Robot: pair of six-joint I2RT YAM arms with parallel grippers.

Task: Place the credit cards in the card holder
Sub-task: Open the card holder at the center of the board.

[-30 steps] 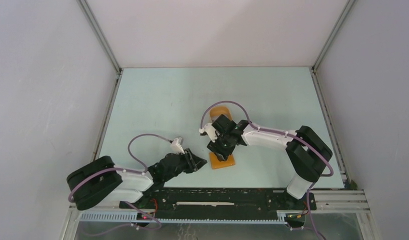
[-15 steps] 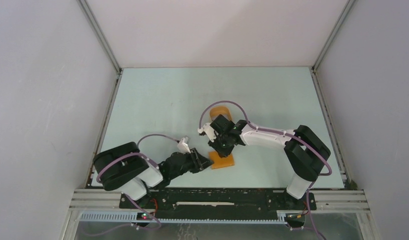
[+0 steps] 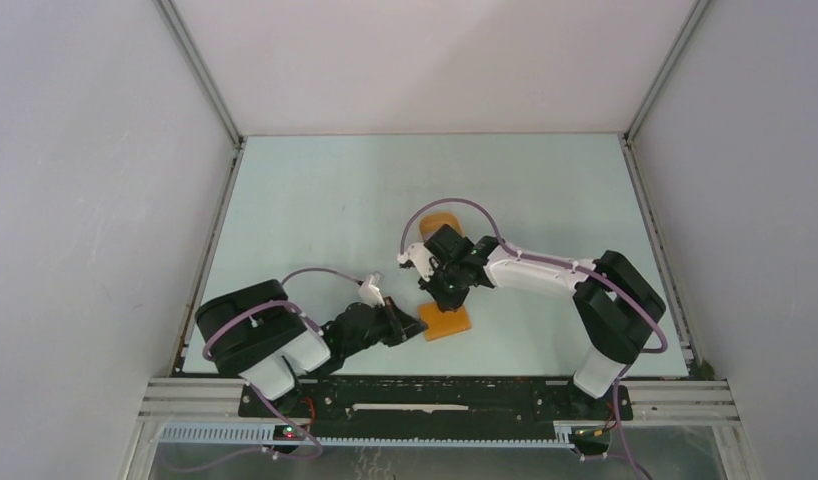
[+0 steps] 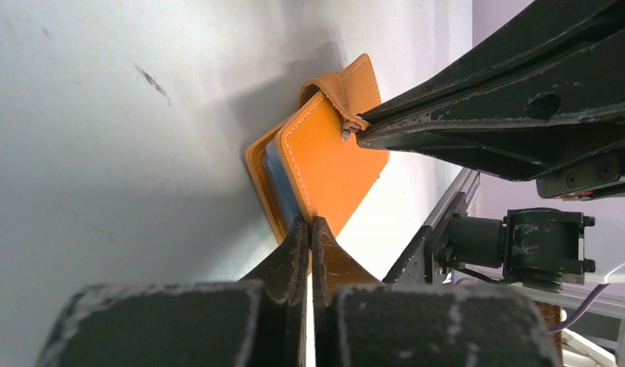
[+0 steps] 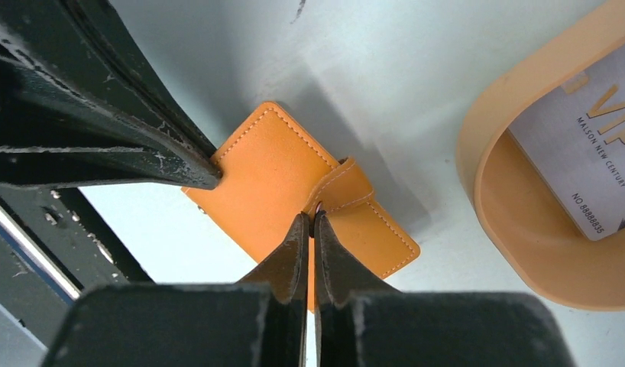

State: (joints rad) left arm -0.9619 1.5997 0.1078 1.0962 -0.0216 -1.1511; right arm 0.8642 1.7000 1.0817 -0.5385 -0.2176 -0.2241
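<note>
The orange-tan card holder [image 3: 451,322] lies folded near the table's front edge. Its strap [image 5: 348,191] wraps over the top half. My right gripper [image 3: 445,297] [image 5: 311,218] is shut on the strap's snap end. My left gripper [image 3: 417,326] [image 4: 310,222] comes in from the left and is shut on the corner of the card holder's [image 4: 332,153] upper cover. Between its two halves clear plastic card [image 4: 281,180] sleeves show edge-on. A grey-white credit card [image 5: 584,153] printed VIP lies in the tray.
An oval orange tray [image 3: 440,220] [image 5: 516,260] with a raised rim sits just behind the card holder, under the right arm's cable. The aluminium rail [image 3: 435,395] runs along the near edge. White walls close off the table on three sides.
The left arm has swung right, up to the card holder, and its jaws have closed on the cover. The right gripper's jaws have closed on the strap.
</note>
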